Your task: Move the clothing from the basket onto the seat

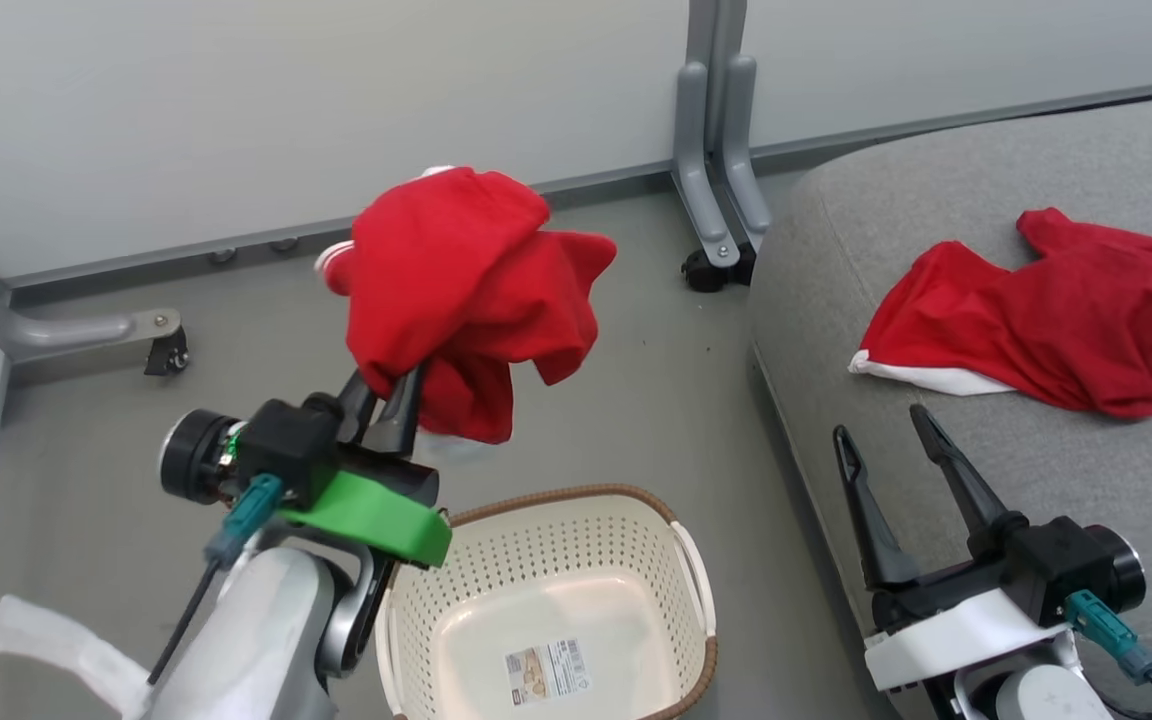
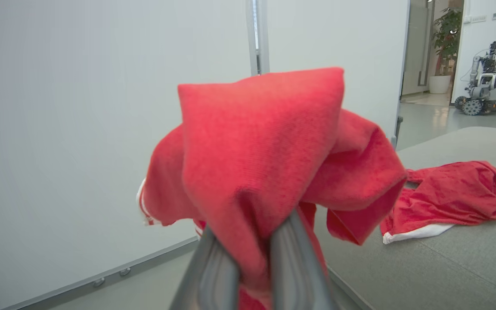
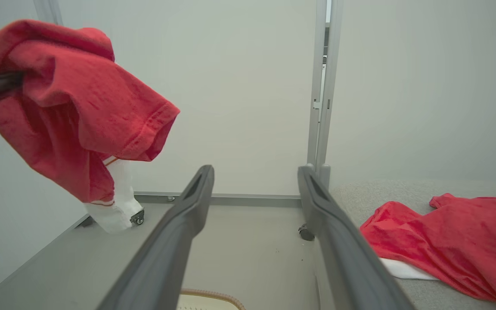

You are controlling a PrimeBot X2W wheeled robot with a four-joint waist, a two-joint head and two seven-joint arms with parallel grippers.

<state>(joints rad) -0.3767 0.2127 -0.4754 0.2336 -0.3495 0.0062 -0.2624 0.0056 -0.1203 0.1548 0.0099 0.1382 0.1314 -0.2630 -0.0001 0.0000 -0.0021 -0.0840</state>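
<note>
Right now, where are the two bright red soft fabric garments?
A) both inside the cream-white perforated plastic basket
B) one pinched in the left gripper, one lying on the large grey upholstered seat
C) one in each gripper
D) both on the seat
B: the left gripper is shut on one red garment held in the air, the other red garment lies on the grey seat, and the right gripper stands open and empty.
</note>
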